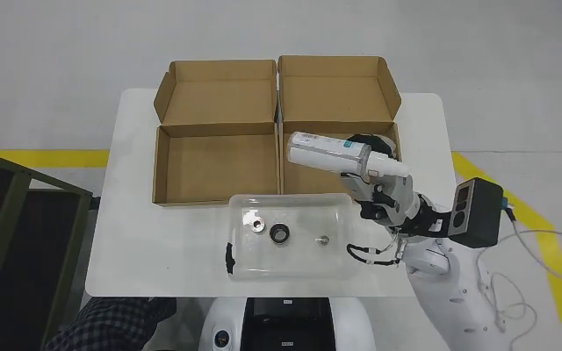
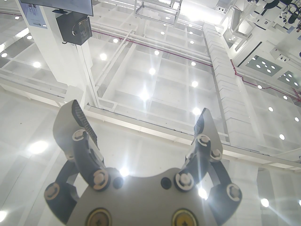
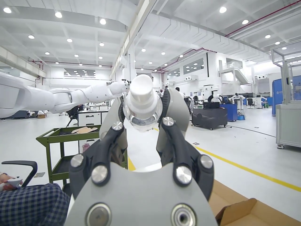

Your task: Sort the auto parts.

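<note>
Top view first. Right arm (image 1: 439, 259) in from the lower right of the frame, elbow bent, wrist angled up and left toward the middle right. Right gripper (image 1: 376, 160) pinched on the neck end of a clear bottle (image 1: 329, 151), held lying flat with the white cap pointing right, over the open inside of the right cardboard box (image 1: 338, 92). Label wrapped round the bottle, teal band near the neck. Print way too small to read, so not even trying. Left cardboard box (image 1: 215, 88) touching it side to side, both open, upper middle of the frame. Below them, toward the bottom edge of the white table (image 1: 132, 228), a clear plastic tray (image 1: 263, 261) with three bits inside: a metal fitting (image 1: 254, 221), a black ring (image 1: 281, 233) and a small screw (image 1: 322, 238), all apart from each other.

Left wrist view: left gripper (image 2: 141, 121) tilted somewhat above level. Fingers (image 2: 81, 119) spread wide, nothing between them, touching nothing.

Right wrist view: staring down the bottle (image 3: 141, 90) cap-first, held roughly level. Right gripper (image 3: 143, 111) clamped on the clear shoulder just behind the cap, fingers (image 3: 177, 109) one on each side and pressed tight against it. Corner of a cardboard box (image 3: 247, 209) showing just past the gripper's base. No readable writing on the bottle from this end either.
</note>
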